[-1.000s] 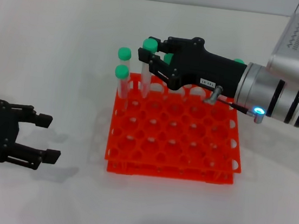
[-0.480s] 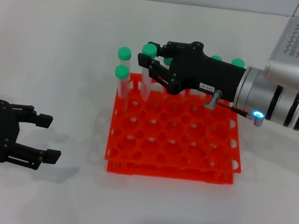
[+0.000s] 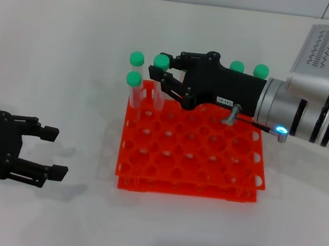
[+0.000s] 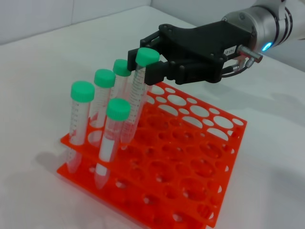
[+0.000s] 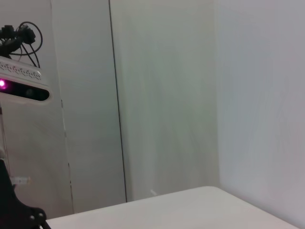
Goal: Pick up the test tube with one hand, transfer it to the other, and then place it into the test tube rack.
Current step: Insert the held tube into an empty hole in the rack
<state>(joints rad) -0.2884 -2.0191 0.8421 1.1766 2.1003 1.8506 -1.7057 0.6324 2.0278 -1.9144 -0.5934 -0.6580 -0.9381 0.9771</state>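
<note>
The test tube (image 3: pixel 159 80), clear with a green cap (image 4: pixel 147 56), leans slightly with its lower end inside a back-row hole of the orange-red test tube rack (image 3: pixel 145 185). My right gripper (image 3: pixel 159 68), the black one with the white label, is shut on the tube just under the cap; the left wrist view shows this gripper (image 4: pixel 147 59) from the far side. My left gripper (image 3: pixel 54 152) hovers open and empty above the table, left of the rack (image 4: pixel 237 125).
Other green-capped tubes stand in the rack: two at its back left (image 3: pixel 138 57) (image 3: pixel 134 78) and two behind my right wrist (image 3: pixel 237 66) (image 3: pixel 261 70). White table surrounds the rack. The right wrist view shows a wall and a camera bar (image 5: pixel 24 88).
My right gripper has moved down and slightly toward me with the tube, sinking it deeper into the rack hole. The left gripper has stayed put.
</note>
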